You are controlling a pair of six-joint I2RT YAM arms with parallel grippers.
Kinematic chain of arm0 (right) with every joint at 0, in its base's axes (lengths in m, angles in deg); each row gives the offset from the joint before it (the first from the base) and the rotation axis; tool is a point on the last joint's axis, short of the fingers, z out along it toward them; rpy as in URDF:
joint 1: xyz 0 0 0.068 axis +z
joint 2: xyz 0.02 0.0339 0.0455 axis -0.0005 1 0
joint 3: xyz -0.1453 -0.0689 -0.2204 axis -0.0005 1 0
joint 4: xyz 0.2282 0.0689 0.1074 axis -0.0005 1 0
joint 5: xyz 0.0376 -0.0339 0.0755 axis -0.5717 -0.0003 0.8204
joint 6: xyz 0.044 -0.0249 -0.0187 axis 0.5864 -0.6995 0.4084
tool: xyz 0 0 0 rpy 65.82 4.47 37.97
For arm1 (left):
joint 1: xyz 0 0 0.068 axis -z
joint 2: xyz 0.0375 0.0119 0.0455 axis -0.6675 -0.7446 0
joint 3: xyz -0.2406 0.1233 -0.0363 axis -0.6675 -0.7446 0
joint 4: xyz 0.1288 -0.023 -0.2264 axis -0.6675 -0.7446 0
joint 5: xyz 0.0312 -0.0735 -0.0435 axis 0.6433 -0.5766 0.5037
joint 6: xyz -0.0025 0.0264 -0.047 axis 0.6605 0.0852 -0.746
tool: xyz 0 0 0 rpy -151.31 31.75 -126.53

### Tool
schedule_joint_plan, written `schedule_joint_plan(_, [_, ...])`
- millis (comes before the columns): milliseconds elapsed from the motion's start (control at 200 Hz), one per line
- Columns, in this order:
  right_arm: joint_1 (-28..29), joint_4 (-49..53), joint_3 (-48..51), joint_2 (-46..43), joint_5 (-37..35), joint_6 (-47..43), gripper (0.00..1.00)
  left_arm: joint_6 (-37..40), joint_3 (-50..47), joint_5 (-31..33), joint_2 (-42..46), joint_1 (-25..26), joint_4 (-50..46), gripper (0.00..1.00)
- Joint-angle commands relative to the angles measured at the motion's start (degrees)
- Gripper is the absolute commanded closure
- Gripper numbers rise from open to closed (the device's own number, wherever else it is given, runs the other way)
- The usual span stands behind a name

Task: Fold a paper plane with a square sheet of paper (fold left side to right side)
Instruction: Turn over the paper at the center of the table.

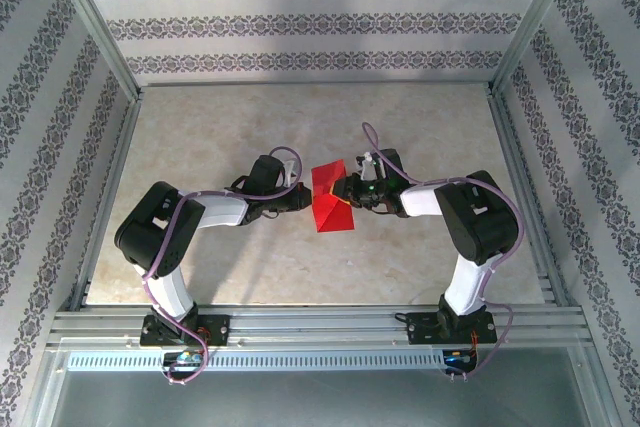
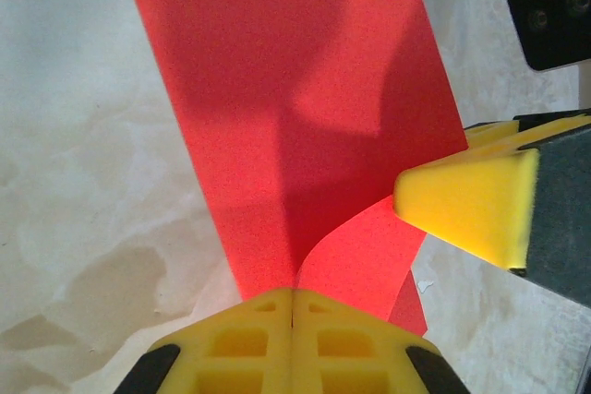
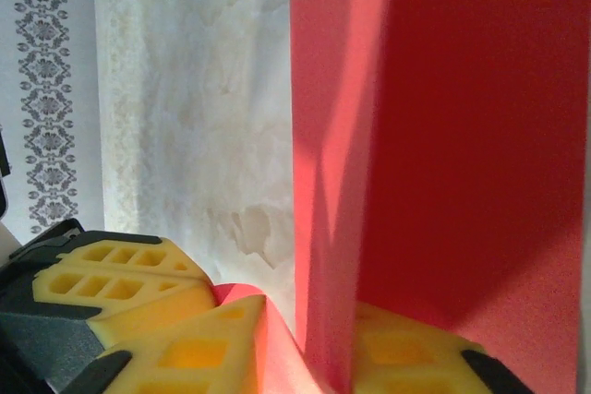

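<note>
The square sheet of paper (image 1: 331,203) is bright red and stands partly folded at mid-table between my two grippers. My left gripper (image 1: 300,195) holds its left side. In the left wrist view the yellow jaws (image 2: 293,293) are pressed together on a curled edge of the paper (image 2: 277,89). My right gripper (image 1: 358,192) is at the paper's right side. In the right wrist view a raised flap of the paper (image 3: 443,136) passes between its fingertips (image 3: 312,307), which stand a narrow gap apart.
The marbled beige table (image 1: 200,147) is bare around the paper. An aluminium frame (image 1: 320,325) runs along the near edge, and patterned walls enclose the sides and back. One yellow finger of the right gripper (image 2: 471,205) sits close to the left jaws.
</note>
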Motion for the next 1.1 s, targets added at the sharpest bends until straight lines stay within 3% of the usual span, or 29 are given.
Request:
schedule_joint_plan(0, [0.83,0.00,-1.13,0.16,-0.88,-0.95,0.84,0.27,1.05,0.99,0.62,-0.52,0.51,0.85])
schedule_joint_plan(165, [0.52,0.28,-0.98,-2.67,-1.06,-2.13,1.00,0.83,-2.00,3.45,7.09,-1.51,1.80,0.59])
schedule_joint_plan(275, [-0.08,0.18,-0.84,-6.07,-0.51,-3.40,1.00,2.23,-3.58,4.95,13.57,-2.81,0.07,0.47])
schedule_joint_plan(480, [-2.43,-2.00,-0.86,-14.39,3.10,-4.45,1.00,8.69,-1.59,8.57,25.58,-5.14,-12.62,0.26])
schedule_joint_plan(710, [-5.83,-3.71,-1.76,-24.26,6.69,-3.45,1.00,8.59,-1.10,7.85,36.65,-6.94,-15.12,0.00])
schedule_joint_plan(874, [-8.23,-10.50,-1.76,-30.55,8.40,1.12,1.00,2.04,0.71,-1.49,39.04,-8.30,-9.24,0.00])
schedule_joint_plan(1094, [-8.61,-26.01,-2.46,-33.23,8.95,11.07,1.00,-13.61,0.25,-13.73,35.42,-8.28,16.05,0.00])
